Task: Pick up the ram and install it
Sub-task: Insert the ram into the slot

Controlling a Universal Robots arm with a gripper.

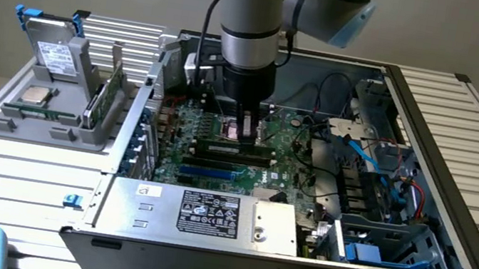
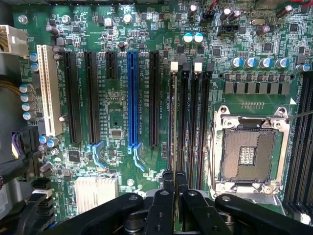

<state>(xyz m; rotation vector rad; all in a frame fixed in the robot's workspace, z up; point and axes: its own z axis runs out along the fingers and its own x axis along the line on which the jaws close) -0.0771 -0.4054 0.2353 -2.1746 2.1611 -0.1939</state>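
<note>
The ram point(image 1: 232, 150) is a slim dark-and-green strip standing on edge in a black memory slot of the motherboard point(image 1: 179, 154), inside the open computer case. In the wrist view I look down on the ram point(image 2: 171, 122) edge-on, as a thin line in the outermost of several parallel memory slots point(image 2: 195, 122), beside a white latch. My gripper point(image 1: 241, 137) hangs straight down over the board. The gripper point(image 2: 174, 180) has its black fingers point(image 2: 167, 182) closed together on the strip's near end.
An empty processor socket point(image 2: 247, 152) lies beside the slots. The power supply point(image 1: 198, 215) and drive cages point(image 1: 386, 244) crowd the case's front. On the exterior view's left, a grey holder point(image 1: 53, 127) carries a silver chip point(image 1: 37, 95), a labelled drive point(image 1: 57, 59) and another green strip point(image 1: 103, 102).
</note>
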